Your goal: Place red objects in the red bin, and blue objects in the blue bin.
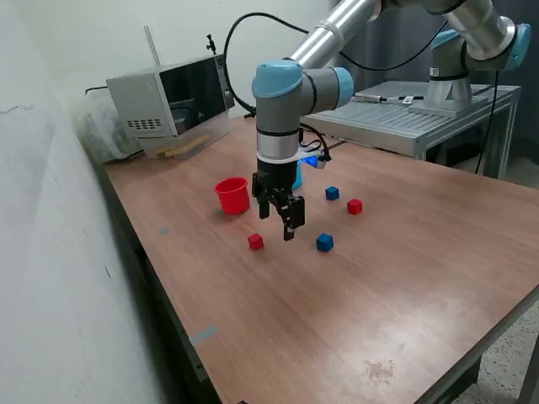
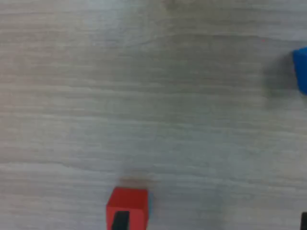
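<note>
My gripper is open and empty, hanging low over the wooden table. One red cube lies just to its exterior-view left, and one dark blue cube to its right. In the wrist view this red cube sits right by one dark fingertip, and a blue cube is cut off at the frame's edge. A second blue cube and a second red cube lie farther back. The red cup stands upright behind the gripper. The light blue cup is mostly hidden behind my wrist.
A microwave-like box stands at the table's back corner. A second arm's base sits on a metal table at the back right. A white wall runs along the exterior view's left.
</note>
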`<state>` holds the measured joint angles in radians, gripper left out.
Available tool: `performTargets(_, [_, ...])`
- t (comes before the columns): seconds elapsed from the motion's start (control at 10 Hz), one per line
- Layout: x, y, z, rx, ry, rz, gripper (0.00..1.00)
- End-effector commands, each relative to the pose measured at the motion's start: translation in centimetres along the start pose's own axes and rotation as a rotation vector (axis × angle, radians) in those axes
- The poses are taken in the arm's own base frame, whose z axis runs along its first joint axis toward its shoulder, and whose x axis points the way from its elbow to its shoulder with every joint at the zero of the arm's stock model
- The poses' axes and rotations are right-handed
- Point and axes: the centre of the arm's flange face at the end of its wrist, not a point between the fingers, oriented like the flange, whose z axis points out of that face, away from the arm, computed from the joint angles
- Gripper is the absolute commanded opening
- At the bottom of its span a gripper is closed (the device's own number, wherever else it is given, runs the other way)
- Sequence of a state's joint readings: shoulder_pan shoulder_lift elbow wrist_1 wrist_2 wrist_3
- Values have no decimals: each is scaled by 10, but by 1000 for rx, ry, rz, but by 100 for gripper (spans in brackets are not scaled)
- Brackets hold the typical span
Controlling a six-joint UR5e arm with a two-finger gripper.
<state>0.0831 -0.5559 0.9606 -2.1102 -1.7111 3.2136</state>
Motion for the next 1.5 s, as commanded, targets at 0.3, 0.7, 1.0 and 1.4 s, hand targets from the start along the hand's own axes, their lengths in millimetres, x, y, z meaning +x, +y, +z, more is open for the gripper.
performTargets(0.3, [-44,12,17,6,-25,52,100])
performTargets(0.7, [-34,13,36,17,-25,42,100])
performTargets(1.0, [-26,18,34,0,-20,36,100])
performTargets(1.4, [-27,23,37,-16,-20,39,100])
